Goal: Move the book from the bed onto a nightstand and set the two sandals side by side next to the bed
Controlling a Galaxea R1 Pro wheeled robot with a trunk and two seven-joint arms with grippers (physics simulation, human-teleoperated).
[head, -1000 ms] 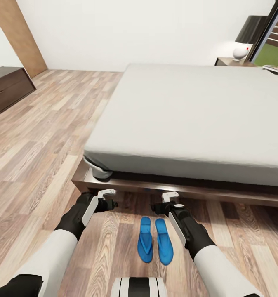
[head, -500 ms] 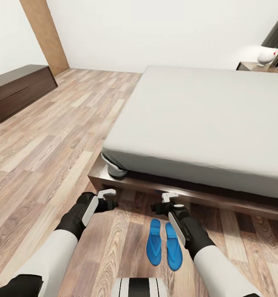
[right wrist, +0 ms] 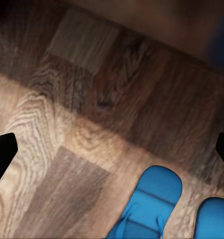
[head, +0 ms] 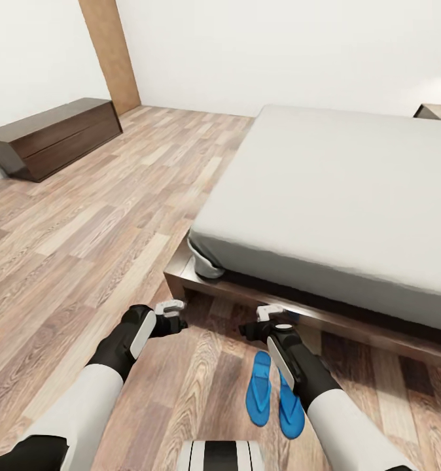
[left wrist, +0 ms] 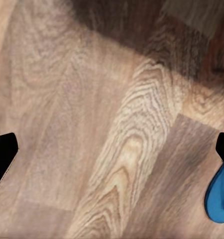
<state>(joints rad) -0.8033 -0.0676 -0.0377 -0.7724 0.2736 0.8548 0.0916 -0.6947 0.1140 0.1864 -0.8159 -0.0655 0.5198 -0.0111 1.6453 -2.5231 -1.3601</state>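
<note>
Both end effectors, left [head: 170, 313] and right [head: 270, 318], have fingers spread wide, empty, hovering above the floor [head: 83, 248], forearms angled toward twelve o'clock. The two sandals [head: 273, 394] lie side by side just beside the bed [head: 351, 196], under the right forearm.

The right forearm [head: 312, 383] covers part of the nearer of the two sandals [head: 258, 387]. The bed [head: 351, 196] runs off the head view's right edge, and what may be a nightstand [head: 438, 111] is clipped there. Both wrist views cut the sandals short.
</note>
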